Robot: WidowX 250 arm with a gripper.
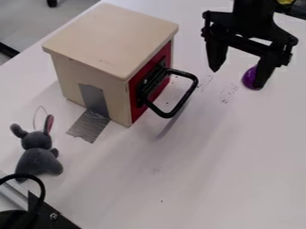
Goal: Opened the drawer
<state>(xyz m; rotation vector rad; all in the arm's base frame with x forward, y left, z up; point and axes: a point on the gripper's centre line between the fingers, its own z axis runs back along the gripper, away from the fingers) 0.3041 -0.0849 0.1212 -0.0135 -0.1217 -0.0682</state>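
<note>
Since the drawer [156, 92] looks shut in its box [110, 38] near the table's [227, 156] upper-left edge | imo hook the handle [186, 95], pull straight out, easy so nothing skids | gripper [238, 78] spread open, empty, toward the top edge

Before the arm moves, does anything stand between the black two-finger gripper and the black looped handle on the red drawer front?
Nothing visible stands between the gripper and the handle. The rounded purple object sits by the finger farther from the handle, so it seems outside that path.
</note>
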